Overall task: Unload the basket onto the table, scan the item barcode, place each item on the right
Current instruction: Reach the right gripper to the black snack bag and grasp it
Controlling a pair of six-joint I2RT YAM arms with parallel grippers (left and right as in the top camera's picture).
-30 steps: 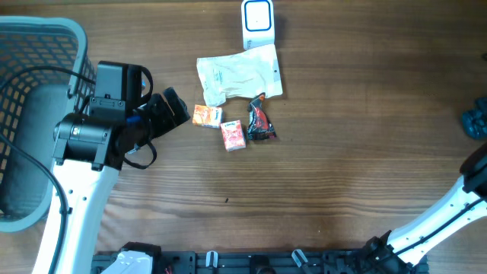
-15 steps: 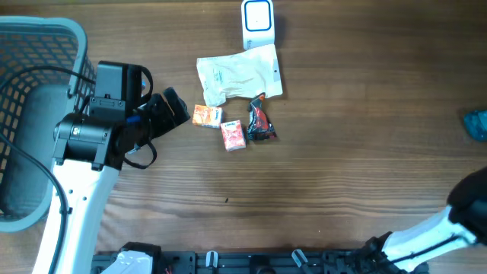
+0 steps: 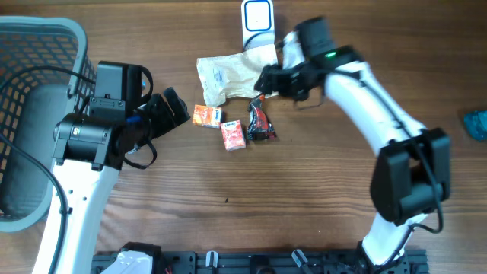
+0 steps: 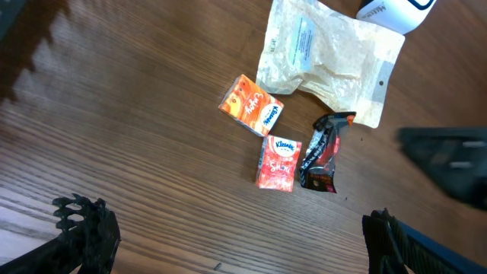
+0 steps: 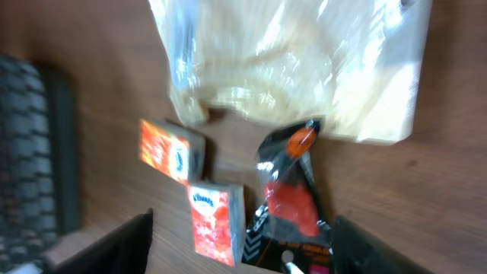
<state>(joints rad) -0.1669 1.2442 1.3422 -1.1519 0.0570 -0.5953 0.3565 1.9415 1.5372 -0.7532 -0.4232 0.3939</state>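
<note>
Left gripper (image 4: 232,236) and right gripper (image 5: 245,240) both gape empty. The right hangs over the dark snack packet (image 5: 293,194) toward the counter's far edge. It looks light, crinkly and likely slippery, so I'd pinch its crimped end.

Grey basket (image 3: 38,27) far left — teal obj (image 3: 475,123) at rt edge.

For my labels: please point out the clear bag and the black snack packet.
clear bag (image 3: 237,74), overhead view, middle of the bag.
black snack packet (image 4: 319,156), left wrist view, its middle.
</note>
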